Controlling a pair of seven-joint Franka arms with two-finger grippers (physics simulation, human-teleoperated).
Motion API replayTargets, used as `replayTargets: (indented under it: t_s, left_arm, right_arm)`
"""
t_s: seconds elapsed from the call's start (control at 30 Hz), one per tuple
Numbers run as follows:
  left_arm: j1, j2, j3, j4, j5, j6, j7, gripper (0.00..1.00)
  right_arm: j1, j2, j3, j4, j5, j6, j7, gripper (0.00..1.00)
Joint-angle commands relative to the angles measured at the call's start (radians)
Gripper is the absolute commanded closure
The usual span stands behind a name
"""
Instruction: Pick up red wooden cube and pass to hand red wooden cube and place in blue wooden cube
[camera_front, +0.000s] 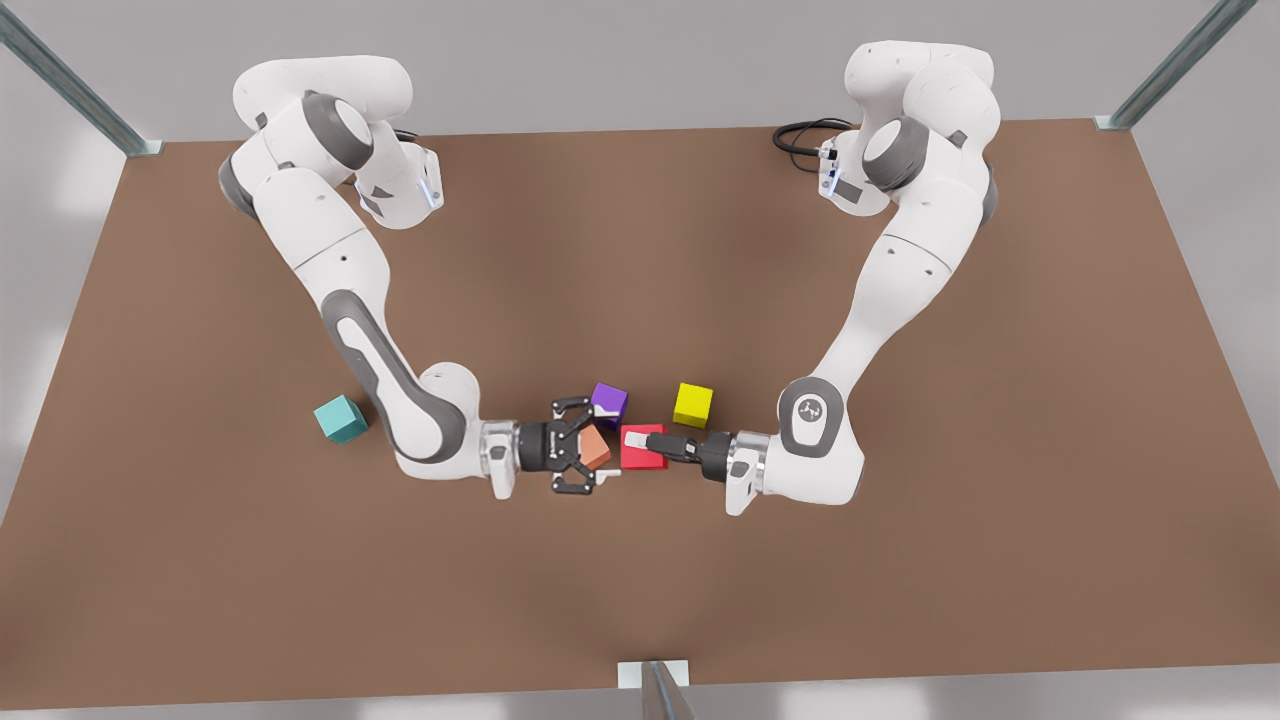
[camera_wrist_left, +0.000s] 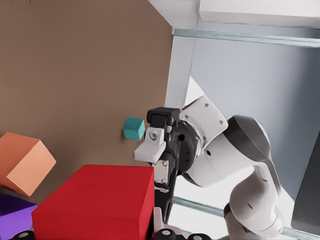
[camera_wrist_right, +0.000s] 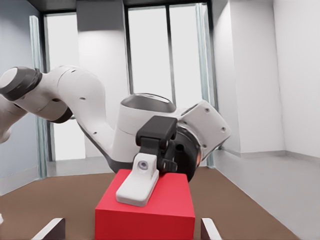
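My left gripper (camera_front: 642, 446), the slim two-finger one on the arm at the front view's right, is shut on the red wooden cube (camera_front: 645, 450) and holds it level above the table. One white pad (camera_wrist_right: 137, 187) lies on top of the red wooden cube (camera_wrist_right: 150, 210). Facing it is the hand (camera_front: 585, 445), my right claw gripper at the front view's left. It stands open, its white fingertips (camera_wrist_right: 50, 229) spread to either side just short of the cube. The blue wooden cube (camera_front: 340, 418) rests on the table beside the right arm's elbow; the left wrist view has it (camera_wrist_left: 134, 128) behind the hand (camera_wrist_left: 156, 136).
A salmon-orange cube (camera_front: 596, 448) lies on the table under the hand's fingers. A purple cube (camera_front: 608, 402) and a yellow cube (camera_front: 692, 404) sit just behind the meeting point. The brown table (camera_front: 900, 580) stretches wide toward the front edge.
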Motion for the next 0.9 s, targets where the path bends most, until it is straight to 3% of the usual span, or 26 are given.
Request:
replayTargets:
  t_s: [0.0, 0.57, 0.63, 0.7, 0.73, 0.77, 0.87]
  left_arm:
    - [-0.001, -0.002, -0.001, 0.0, -0.017, -0.005, 0.054, 0.52]
    - [-0.022, -0.005, -0.001, 0.001, -0.022, 0.035, 0.05, 0.52]
    - [-0.024, -0.005, -0.001, 0.0, -0.022, 0.035, 0.05, 0.52]
    - [-0.024, -0.003, -0.001, 0.001, -0.022, 0.035, 0.05, 0.52]
    - [-0.025, -0.003, -0.001, 0.001, -0.022, 0.035, 0.051, 0.52]
    - [-0.025, -0.003, -0.001, 0.001, -0.022, 0.035, 0.05, 0.52]
    - [-0.028, -0.002, -0.001, 0.001, -0.023, 0.036, 0.051, 0.52]
  right_arm:
    - [0.004, 0.003, 0.0, 0.002, 0.008, 0.001, -0.056, 0.0]
    - [0.048, 0.036, 0.0, 0.018, 0.048, 0.039, -0.055, 0.02]
    - [0.05, 0.042, 0.0, 0.02, 0.049, 0.039, -0.055, 0.09]
    - [0.053, 0.042, 0.0, 0.026, 0.049, 0.045, -0.055, 0.41]
    - [0.053, 0.042, 0.0, 0.028, 0.049, 0.045, -0.055, 0.5]
    - [0.053, 0.042, 0.0, 0.028, 0.049, 0.045, -0.055, 0.55]
    - [0.053, 0.042, 0.0, 0.026, 0.049, 0.045, -0.053, 0.56]
